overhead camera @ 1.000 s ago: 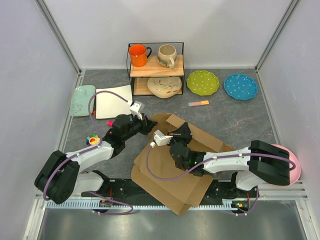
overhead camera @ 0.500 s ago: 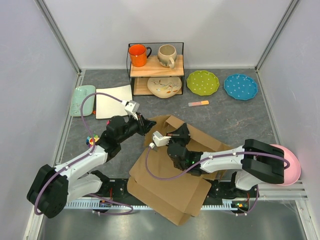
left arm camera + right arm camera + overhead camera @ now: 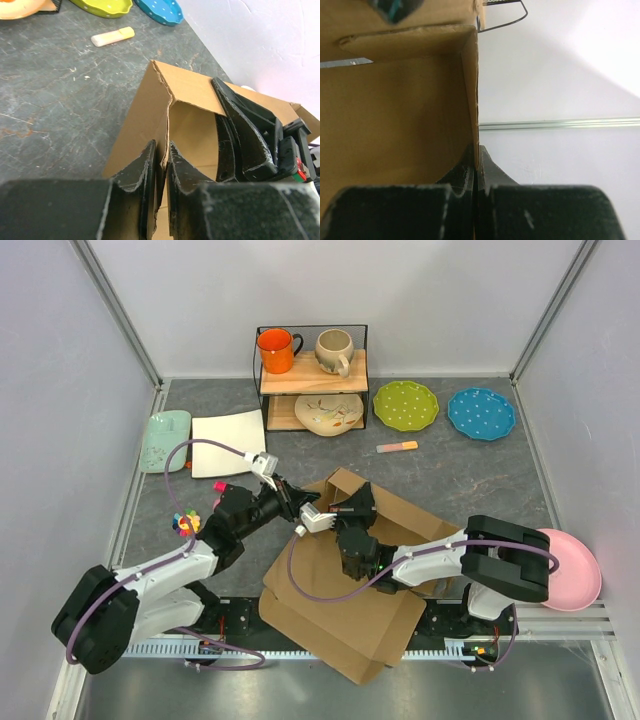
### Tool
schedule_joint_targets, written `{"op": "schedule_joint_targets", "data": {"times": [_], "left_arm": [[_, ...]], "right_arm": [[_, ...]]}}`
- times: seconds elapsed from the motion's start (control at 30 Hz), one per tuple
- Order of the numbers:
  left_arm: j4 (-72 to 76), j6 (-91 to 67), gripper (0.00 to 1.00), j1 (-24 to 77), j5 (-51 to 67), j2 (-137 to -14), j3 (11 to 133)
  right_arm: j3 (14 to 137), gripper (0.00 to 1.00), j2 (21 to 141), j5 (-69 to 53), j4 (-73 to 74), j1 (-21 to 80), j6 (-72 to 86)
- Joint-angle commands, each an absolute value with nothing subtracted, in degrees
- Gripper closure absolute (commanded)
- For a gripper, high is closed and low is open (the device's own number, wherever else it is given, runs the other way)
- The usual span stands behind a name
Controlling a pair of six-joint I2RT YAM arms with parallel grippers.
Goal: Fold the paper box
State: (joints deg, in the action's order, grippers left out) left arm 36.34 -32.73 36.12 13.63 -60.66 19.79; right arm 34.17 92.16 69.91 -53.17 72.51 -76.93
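Near the middle of the grey mottled surface [image 3: 470, 470], seen from above, the plain brown corrugated cardboard box [image 3: 340, 600] lies partly folded, and the left hand [image 3: 300, 502] and right hand [image 3: 358, 505] meet at its raised far corner. At the left wrist, the left hand [image 3: 161, 150] pinches a raised flap's edge of the box [image 3: 192, 92] between its two fingers. At the right wrist, the right hand [image 3: 476, 155] is pressed together on another thin wall of the box [image 3: 395, 110].

No writing, label, brand or number can be read anywhere in these views.
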Motion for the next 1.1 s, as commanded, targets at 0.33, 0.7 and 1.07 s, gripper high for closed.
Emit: {"op": "schedule_joint_targets", "data": {"times": [0.33,0.7,1.07], "left_arm": [[29.98,-37.62,0.78,38.76,15.47,-69.07,17.66],[24.34,-36.39,0.78,38.67,5.9,-66.54,17.5],[42.18,-33.85,0.89,38.76,-4.3,-65.47,14.41]], "right_arm": [[29.88,1.0,92.9,71.28,-58.01,72.51,-73.92],[29.18,1.0,89.48,72.51,-57.12,73.65,-75.32],[35.06,1.0,92.28,68.91,-63.54,72.43,-86.22]]}}
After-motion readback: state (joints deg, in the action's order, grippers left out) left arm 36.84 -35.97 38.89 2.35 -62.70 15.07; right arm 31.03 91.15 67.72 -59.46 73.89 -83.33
